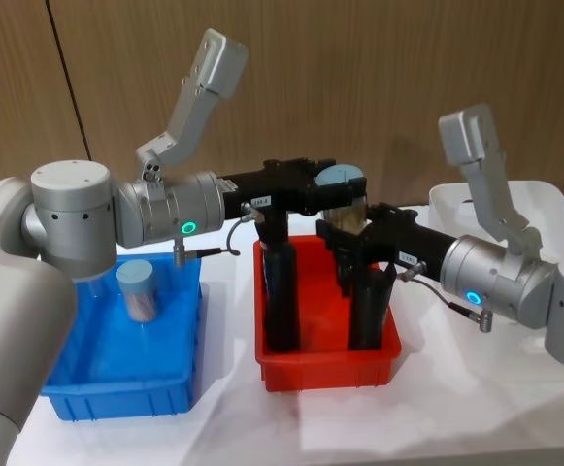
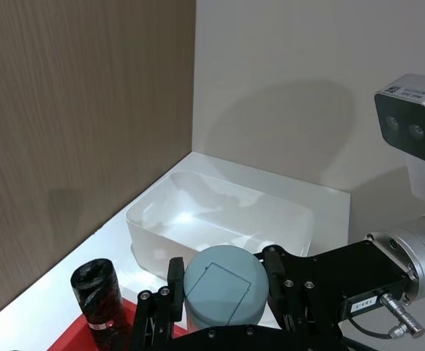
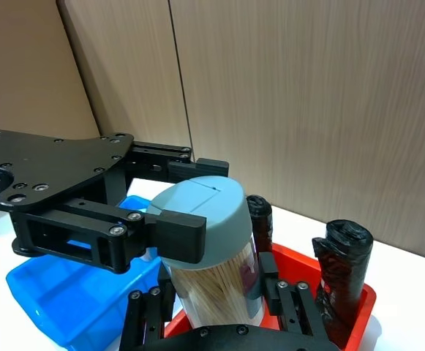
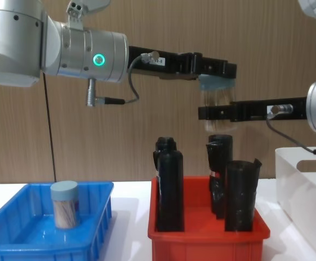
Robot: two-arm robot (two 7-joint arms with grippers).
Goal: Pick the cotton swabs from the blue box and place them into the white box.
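One cotton swabs jar (image 1: pixel 346 206) hangs in the air above the red bin. My left gripper (image 1: pixel 338 183) is shut on its pale blue-grey lid (image 2: pixel 223 285). My right gripper (image 1: pixel 351 228) reaches in from the right and is closing on the clear body (image 3: pixel 216 281) just below the lid. A second cotton swabs jar (image 1: pixel 138 289) stands upright in the blue box (image 1: pixel 180 388) at the left. The white box (image 1: pixel 447 199) sits at the far right, beyond my right arm, and looks bare inside in the left wrist view (image 2: pixel 146 227).
A red bin (image 1: pixel 325 369) stands between the blue and white boxes, directly under the held jar. It holds several tall black rolls (image 1: pixel 282 291) that rise well above its rim. A wood-panelled wall runs behind the table.
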